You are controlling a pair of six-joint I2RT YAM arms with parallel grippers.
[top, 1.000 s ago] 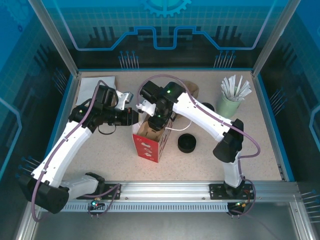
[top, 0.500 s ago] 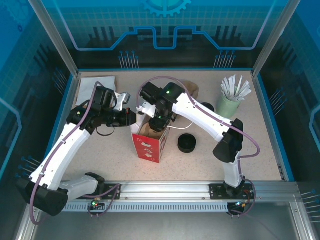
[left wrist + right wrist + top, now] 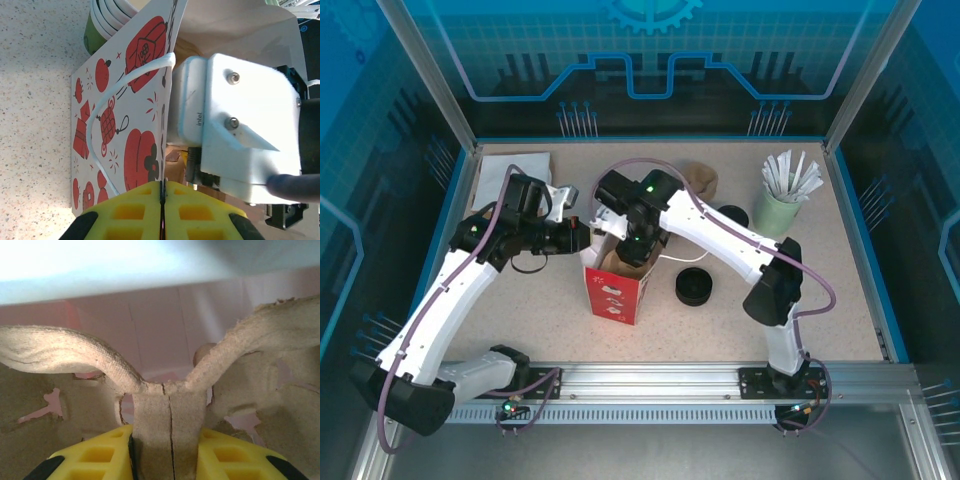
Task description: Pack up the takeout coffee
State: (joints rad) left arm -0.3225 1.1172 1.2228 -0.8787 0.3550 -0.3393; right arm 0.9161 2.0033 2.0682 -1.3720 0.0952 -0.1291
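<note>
Takeout coffee (image 3: 102, 22): a green-walled cup with white bands at its rim end, seen sideways at the top edge of the left wrist view. It is cut off by the frame and partly covered by the printed wall of the paper bag (image 3: 125, 130). Its base appears to rest on the speckled table (image 3: 35, 125), outside the bag; whether it touches the bag cannot be told.

Nearest the left wrist lens, the left gripper (image 3: 163, 202) has its yellow pads pressed together on the bag's upper edge, with the sheet nipped between them. A white cord handle (image 3: 97, 117) loops across the red-and-white print. Beyond that edge, the white wrist housing of the right arm (image 3: 240, 115) blocks most of the bag's mouth.

In the right wrist view, the right gripper (image 3: 169, 445) is clamped on the central tab of the brown pulp carrier (image 3: 60, 352), whose torn arms spread left and right. Blurred pink bag wall lies behind, and the carrier's pockets are cut off.

From above, the bag stands upright near mid-table with both wrists over its mouth, covering what lies inside and just behind it. To its right lies a round black object (image 3: 692, 286). Farther back, a mint cup of white sticks (image 3: 780, 205) stands near the far right corner.
</note>
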